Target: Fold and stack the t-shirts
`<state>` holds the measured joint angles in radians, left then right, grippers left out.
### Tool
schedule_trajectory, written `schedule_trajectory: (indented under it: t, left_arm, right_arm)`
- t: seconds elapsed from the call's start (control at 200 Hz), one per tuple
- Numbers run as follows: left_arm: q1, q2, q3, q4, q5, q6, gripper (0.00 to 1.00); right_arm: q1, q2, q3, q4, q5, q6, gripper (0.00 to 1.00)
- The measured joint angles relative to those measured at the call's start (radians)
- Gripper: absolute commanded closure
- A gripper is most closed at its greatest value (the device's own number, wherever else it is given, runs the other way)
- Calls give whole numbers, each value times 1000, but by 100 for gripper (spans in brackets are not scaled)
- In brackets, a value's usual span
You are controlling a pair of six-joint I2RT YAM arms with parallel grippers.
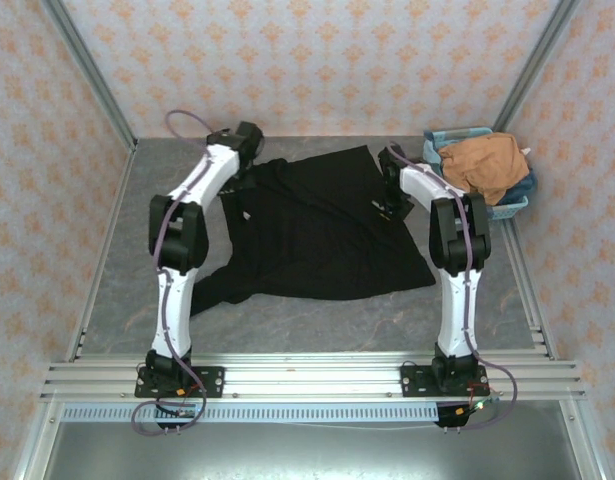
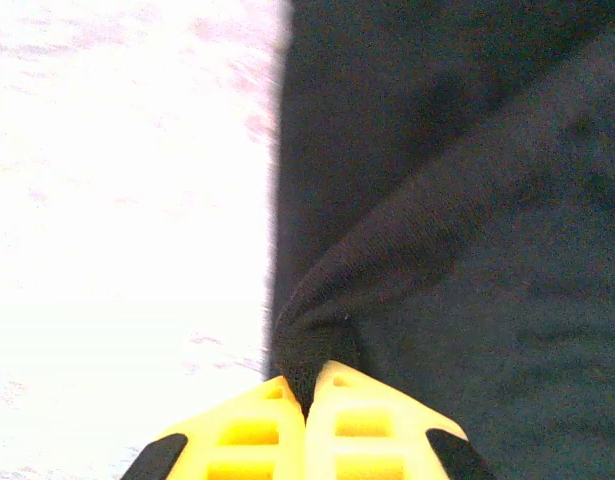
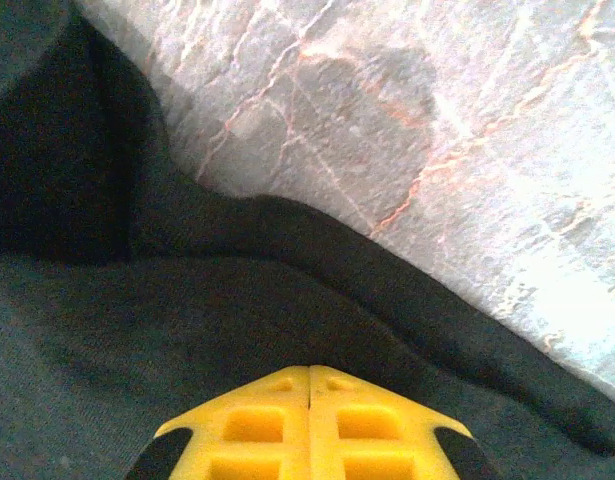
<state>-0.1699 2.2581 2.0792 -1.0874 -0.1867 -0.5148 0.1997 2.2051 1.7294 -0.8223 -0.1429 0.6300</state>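
Observation:
The black t-shirt (image 1: 317, 235) lies spread flat across the middle of the table, with no print showing. My left gripper (image 1: 249, 172) is at its far left edge. In the left wrist view the yellow fingers (image 2: 247, 430) are shut, and a bunched pinch of black cloth (image 2: 312, 345) rises between their tips (image 2: 309, 388). My right gripper (image 1: 392, 207) sits at the shirt's right edge. Its yellow fingers (image 3: 377, 430) are shut, tips (image 3: 309, 372) pressed into the black cloth (image 3: 137, 320) just inside the hem. The orange-tan t-shirt (image 1: 482, 163) lies crumpled in the basket.
The light-blue basket (image 1: 514, 207) stands at the back right, against the right rail. Grey marbled table (image 1: 137, 280) is bare to the left of and in front of the shirt. Patterned walls close off the back and both sides.

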Motion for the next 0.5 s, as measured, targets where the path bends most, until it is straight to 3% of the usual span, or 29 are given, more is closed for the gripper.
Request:
schedule_trajectory:
  t: [0.455, 0.5]
  left_arm:
    - [308, -45, 27, 23, 14, -16, 100]
    - [328, -41, 45, 22, 10, -25, 85]
  right_arm:
    - [-24, 192, 339, -147, 63, 4, 100]
    - [-24, 206, 370, -155, 57, 0, 100]
